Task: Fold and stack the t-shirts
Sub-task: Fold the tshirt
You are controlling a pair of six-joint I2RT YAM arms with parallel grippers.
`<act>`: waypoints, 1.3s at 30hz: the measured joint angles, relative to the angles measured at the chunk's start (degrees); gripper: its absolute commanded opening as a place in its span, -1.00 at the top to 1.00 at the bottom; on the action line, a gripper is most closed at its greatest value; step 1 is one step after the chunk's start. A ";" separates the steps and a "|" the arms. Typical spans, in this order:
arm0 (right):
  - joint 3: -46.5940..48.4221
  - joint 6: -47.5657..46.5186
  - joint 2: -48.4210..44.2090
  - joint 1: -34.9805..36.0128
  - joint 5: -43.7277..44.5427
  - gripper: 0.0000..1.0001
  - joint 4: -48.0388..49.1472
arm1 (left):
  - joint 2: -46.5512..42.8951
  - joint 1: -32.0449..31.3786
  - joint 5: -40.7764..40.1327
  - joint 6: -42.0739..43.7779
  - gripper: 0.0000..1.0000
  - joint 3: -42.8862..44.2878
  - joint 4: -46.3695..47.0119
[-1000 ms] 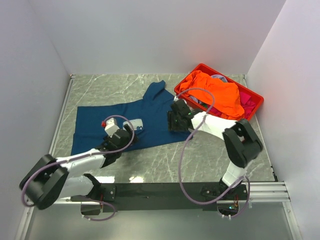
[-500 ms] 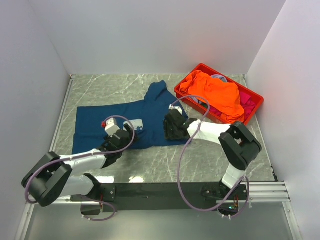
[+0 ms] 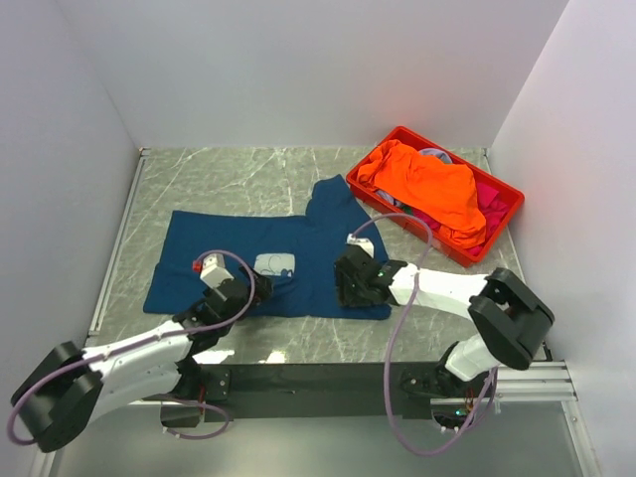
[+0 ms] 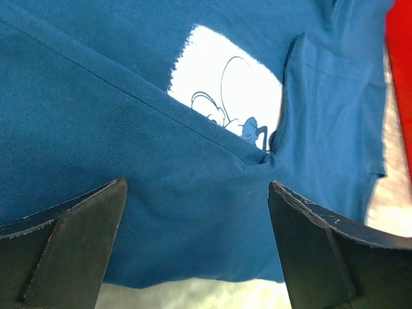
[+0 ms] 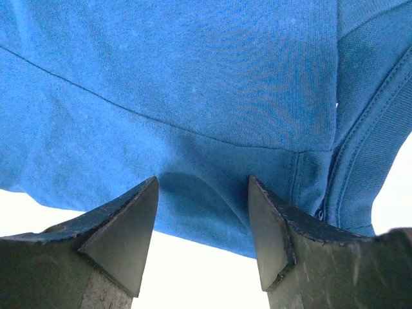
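The near hem of the navy-blue t-shirt [image 3: 308, 248] is straddled by the left end effector [image 3: 241, 286] and right end effector [image 3: 350, 278], both open.

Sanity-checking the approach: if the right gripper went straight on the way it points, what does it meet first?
The navy t-shirt: its near hem lies straight ahead of the open right gripper, with the table under it. How close is unclear from the wrist view.
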 measured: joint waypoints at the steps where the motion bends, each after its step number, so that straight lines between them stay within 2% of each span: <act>1: -0.74 0.48 -0.94 0.24 0.02 -0.31 -0.46 | -1.44 -0.59 0.07 -0.72 -0.99 -0.63 -0.61; 6: -4.20 2.89 -5.25 1.14 -0.59 -0.31 -2.51 | -7.39 -3.80 0.22 -4.76 -0.99 -2.71 -4.37; 13: -8.26 5.92 -10.58 2.51 -1.20 -0.31 -3.78 | -9.03 -8.44 -0.79 -8.96 -0.99 -2.21 -8.35; 18: -9.11 7.15 -12.79 3.26 -1.75 -0.32 -6.86 | -11.76 -11.47 -1.49 -11.28 -0.99 -1.11 -14.43; 22: -6.73 6.91 -12.59 3.43 -1.05 -0.38 -12.85 | -12.00 -11.91 -1.84 -10.12 -0.99 1.40 -19.63; 27: 2.47 4.39 -9.33 2.99 0.83 -0.39 -16.65 | -5.16 -11.23 -4.55 -5.97 -0.99 9.53 -22.56; 31: 11.54 0.85 -3.89 1.60 1.88 -0.39 -15.89 | -1.20 -6.14 -4.20 -0.76 -0.99 14.32 -19.76; 36: 19.30 -3.30 4.59 -0.72 2.95 -0.39 -13.66 | 4.26 8.76 -1.84 6.38 -0.99 15.15 -13.70; 39: 23.74 -5.33 10.25 -1.33 4.66 -0.39 -13.07 | 8.90 15.41 -0.48 9.22 -0.99 15.26 -10.29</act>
